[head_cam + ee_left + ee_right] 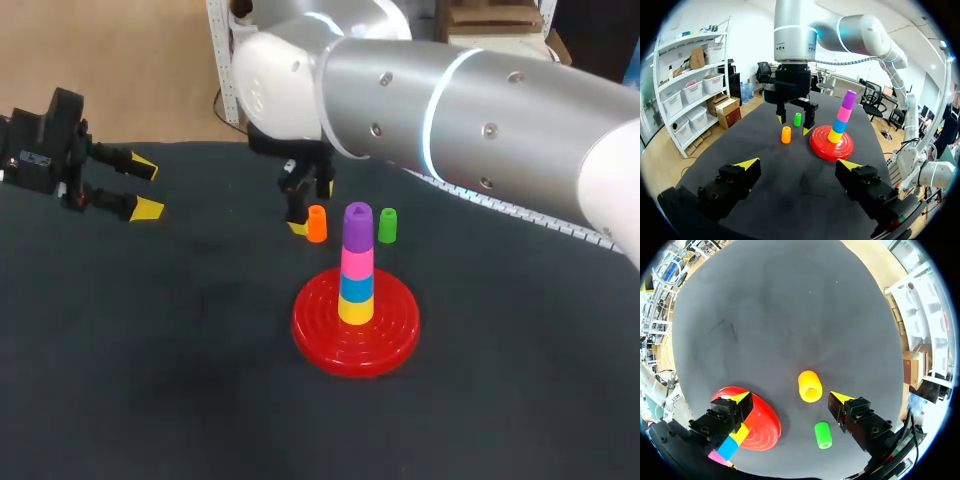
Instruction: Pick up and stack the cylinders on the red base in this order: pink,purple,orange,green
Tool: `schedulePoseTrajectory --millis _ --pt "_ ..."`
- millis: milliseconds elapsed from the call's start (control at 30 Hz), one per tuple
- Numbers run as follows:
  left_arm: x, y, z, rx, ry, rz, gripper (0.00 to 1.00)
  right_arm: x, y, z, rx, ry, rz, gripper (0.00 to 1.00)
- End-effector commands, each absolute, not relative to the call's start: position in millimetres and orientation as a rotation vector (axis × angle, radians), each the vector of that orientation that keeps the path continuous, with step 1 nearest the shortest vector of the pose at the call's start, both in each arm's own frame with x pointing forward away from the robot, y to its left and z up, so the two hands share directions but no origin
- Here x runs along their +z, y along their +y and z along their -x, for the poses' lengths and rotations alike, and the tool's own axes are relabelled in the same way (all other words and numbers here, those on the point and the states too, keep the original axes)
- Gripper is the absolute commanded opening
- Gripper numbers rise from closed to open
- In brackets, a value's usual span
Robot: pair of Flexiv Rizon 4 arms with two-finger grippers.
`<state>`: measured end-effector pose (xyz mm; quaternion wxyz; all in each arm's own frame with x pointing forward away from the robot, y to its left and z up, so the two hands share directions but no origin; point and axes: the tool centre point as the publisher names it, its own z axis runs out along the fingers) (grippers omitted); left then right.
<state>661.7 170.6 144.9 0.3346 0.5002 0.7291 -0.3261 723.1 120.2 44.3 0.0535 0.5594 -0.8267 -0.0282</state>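
The red base [385, 345] carries a stack [356, 265] of yellow, blue, pink and purple cylinders, purple on top. Just behind it the orange cylinder [316, 224] and the green cylinder [387, 226] stand upright on the table. My right gripper [308, 208] hangs open over the orange cylinder [810, 386], which shows a little ahead of the gap between its fingers [790, 397]. The green cylinder [823, 435] stands beside one finger, and the red base [760, 427] lies under the other. My left gripper [140, 186] is open and empty at the far left, pointing toward the stack [841, 117].
The black table cloth [150, 350] is bare around the base. My right arm's thick silver link [470, 110] spans the table's back right. The table's far edge [190, 145] runs just behind the left gripper.
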Motion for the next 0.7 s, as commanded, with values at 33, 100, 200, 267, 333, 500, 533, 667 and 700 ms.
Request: schedulePoseTrajectory --millis 33,100,200,267,333,500,533,667,700 --pt "144 172 -662 -0.854 1.897 -1.308 1.00 40 117 -724 -0.090 -2.525 -1.691 1.00" --pt "144 172 -662 -0.854 1.897 -1.308 1.00 39 116 -723 -0.090 -2.530 -1.688 1.00" --pt "144 172 -662 -0.854 1.897 -1.308 1.00 36 114 -723 -0.086 -2.542 -1.684 1.00" --pt "144 172 -662 -0.854 1.897 -1.308 1.00 35 114 -723 -0.084 -2.552 -1.681 1.00" --pt "144 172 -662 -0.854 1.897 -1.308 1.00 34 115 -722 -0.080 -2.560 -1.677 1.00" --pt "144 172 -662 -0.854 1.897 -1.308 1.00 30 116 -720 -0.080 -2.583 -1.669 0.52" --pt "144 172 -662 -0.854 1.897 -1.308 1.00 29 116 -720 -0.075 -2.590 -1.667 0.49" --pt "144 172 -662 -0.854 1.897 -1.308 1.00 28 115 -718 -0.073 -2.608 -1.655 0.47" --pt "144 172 -662 -0.854 1.897 -1.308 1.00 27 114 -717 -0.073 -2.613 -1.646 0.47"
